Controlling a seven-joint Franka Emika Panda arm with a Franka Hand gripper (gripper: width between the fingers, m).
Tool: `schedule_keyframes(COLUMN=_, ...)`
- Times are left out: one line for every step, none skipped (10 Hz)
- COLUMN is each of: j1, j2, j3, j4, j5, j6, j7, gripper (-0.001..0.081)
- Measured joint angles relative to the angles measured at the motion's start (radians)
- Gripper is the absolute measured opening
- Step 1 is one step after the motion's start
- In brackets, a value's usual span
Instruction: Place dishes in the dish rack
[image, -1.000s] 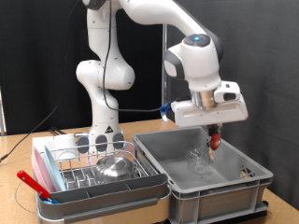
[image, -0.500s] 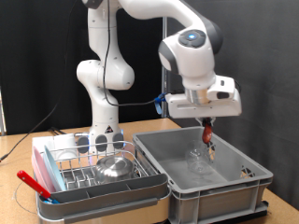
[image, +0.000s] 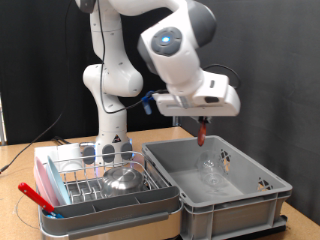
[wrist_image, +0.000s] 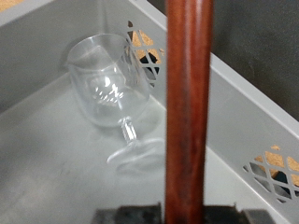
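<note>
My gripper is shut on a thin red-handled utensil and holds it upright above the far side of the grey plastic crate. In the wrist view the red handle runs up from the gripper. A clear wine glass lies on its side on the crate floor; it also shows in the exterior view. The dish rack, a silver wire rack in a grey tray, stands at the exterior view's left. It holds a steel bowl and a pink and a pale blue plate standing at its left end.
Another red-handled utensil lies across the rack's left front corner. The robot's base stands behind the rack. A thin curved line shows at the table's left front edge. A black curtain closes the back.
The gripper has risen out of the crate and moved to the exterior view's left with the red-handled utensil still in it. The glass, bowl and rack have not moved.
</note>
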Motion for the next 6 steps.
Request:
schedule_keyframes(j1=-0.019, j2=0.000, j3=0.004, j4=0.006, j5=0.011, j6=-0.021, j7=-0.060, gripper=0.0077)
schedule_keyframes(j1=-0.018, j2=0.000, j3=0.004, j4=0.004, j5=0.011, j6=-0.023, j7=-0.026, gripper=0.0077)
schedule_keyframes(j1=-0.017, j2=0.000, j3=0.004, j4=0.003, j5=0.025, j6=-0.037, j7=0.009, gripper=0.0077)
schedule_keyframes(j1=-0.025, j2=-0.001, j3=0.001, j4=0.001, j5=0.077, j6=-0.042, j7=0.043, gripper=0.0077)
schedule_keyframes(j1=-0.039, j2=-0.003, j3=-0.011, j4=-0.001, j5=0.145, j6=-0.031, j7=0.060, gripper=0.0077)
schedule_keyframes(j1=-0.062, j2=-0.005, j3=-0.025, j4=-0.001, j5=0.199, j6=-0.023, j7=0.061, gripper=0.0077)
